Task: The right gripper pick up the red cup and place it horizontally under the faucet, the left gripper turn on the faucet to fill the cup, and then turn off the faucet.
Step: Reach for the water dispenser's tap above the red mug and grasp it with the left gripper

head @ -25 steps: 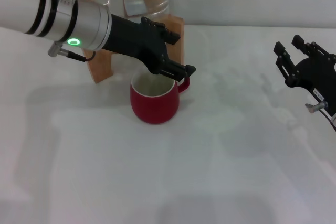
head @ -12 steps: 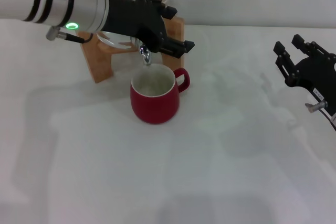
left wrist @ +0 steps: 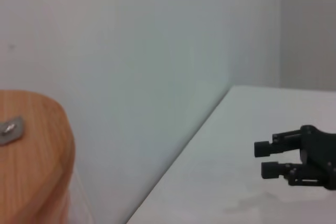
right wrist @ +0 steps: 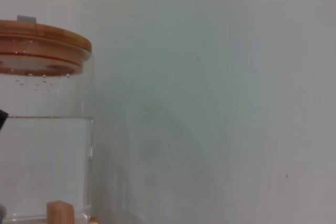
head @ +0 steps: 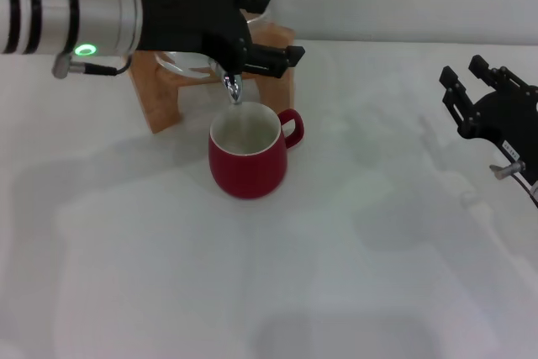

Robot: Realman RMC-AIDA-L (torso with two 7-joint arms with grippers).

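Reaching over the faucet, the left gripper is holding its fingers spread wide, empty. The red cup is standing upright beneath the spout to catch water. The right gripper is idling with fingers spread, empty, well apart above the table.

1 red cup | 1 faucet | 2 end effectors (black)
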